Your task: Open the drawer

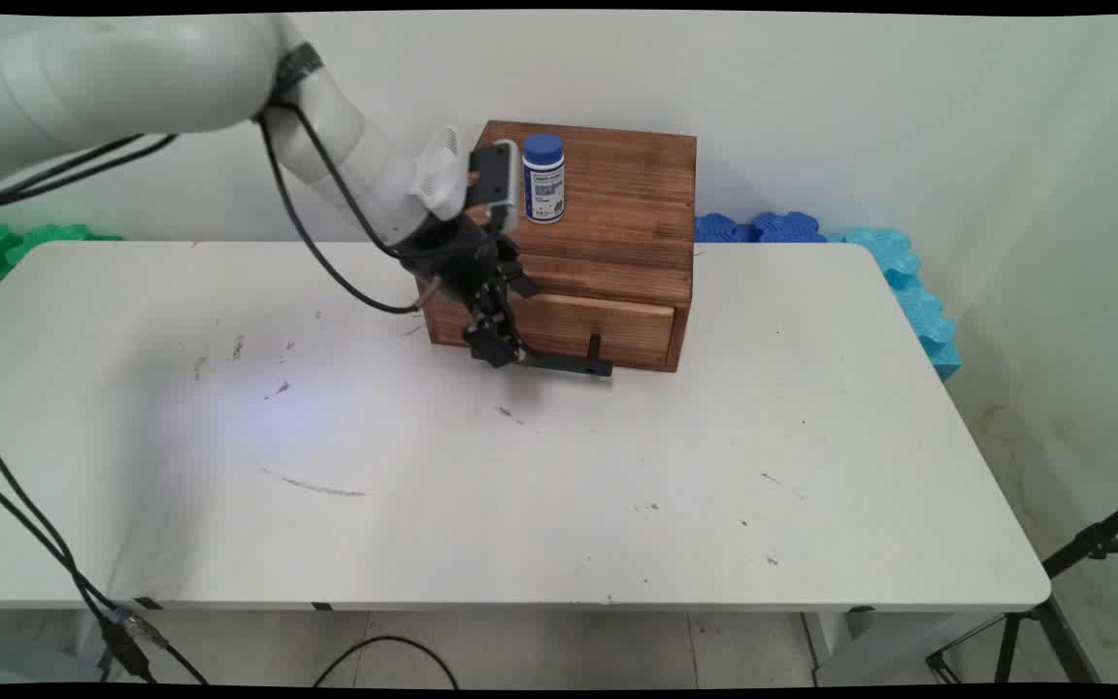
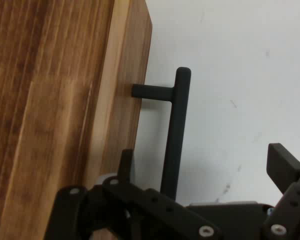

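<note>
Wooden drawer box (image 1: 608,243), black handle (image 2: 176,135) between open fingers (image 2: 282,165).

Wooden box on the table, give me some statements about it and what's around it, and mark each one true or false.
1. A blue-capped bottle stands upright on top of the wooden box. True.
2. The end effector is holding the bottle. False: it is low at the front of the box, open, with one finger on each side of the drawer handle.
3. The drawer handle is a black bar. True.
4. The box sits at the near edge of the table. False: it stands at the far side, close to the wall.
5. The bottle's cap is red. False: it is blue.
</note>
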Controlling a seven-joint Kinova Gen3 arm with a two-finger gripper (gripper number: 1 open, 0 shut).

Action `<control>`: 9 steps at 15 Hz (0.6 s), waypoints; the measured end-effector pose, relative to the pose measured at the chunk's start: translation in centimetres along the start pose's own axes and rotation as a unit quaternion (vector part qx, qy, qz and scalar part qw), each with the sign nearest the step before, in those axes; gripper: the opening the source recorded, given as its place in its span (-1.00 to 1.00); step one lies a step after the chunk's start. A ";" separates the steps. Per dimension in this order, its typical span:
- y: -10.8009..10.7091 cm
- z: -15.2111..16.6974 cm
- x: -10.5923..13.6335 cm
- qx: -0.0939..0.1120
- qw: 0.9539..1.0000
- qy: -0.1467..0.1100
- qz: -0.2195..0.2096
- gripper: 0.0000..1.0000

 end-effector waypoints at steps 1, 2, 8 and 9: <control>-0.1 0.7 0.2 0.000 1.000 -0.004 0.004 1.00; -0.1 1.3 0.3 0.000 1.000 -0.008 0.008 1.00; 0.3 4.4 0.4 -0.001 0.999 -0.031 0.035 1.00; 0.4 4.8 0.4 -0.001 0.999 -0.034 0.039 1.00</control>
